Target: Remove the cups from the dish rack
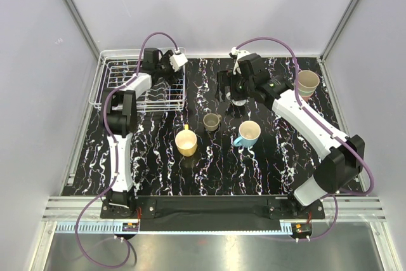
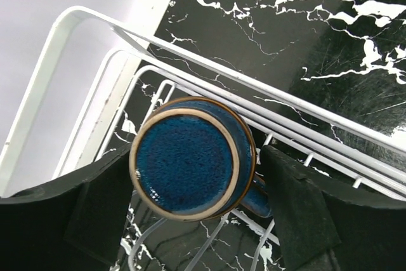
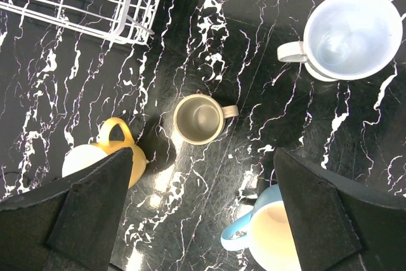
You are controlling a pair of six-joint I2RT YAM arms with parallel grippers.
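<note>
The left claw is spread astride the navy mug, unclamped. Should the handle be pinched by a finger, the mug could be twisted loose.

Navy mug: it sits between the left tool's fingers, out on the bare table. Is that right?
No. The navy mug does sit between the fingers of the left tool, but inside the dish rack, not on the bare table; the left wrist view shows white wires around and under it.
</note>
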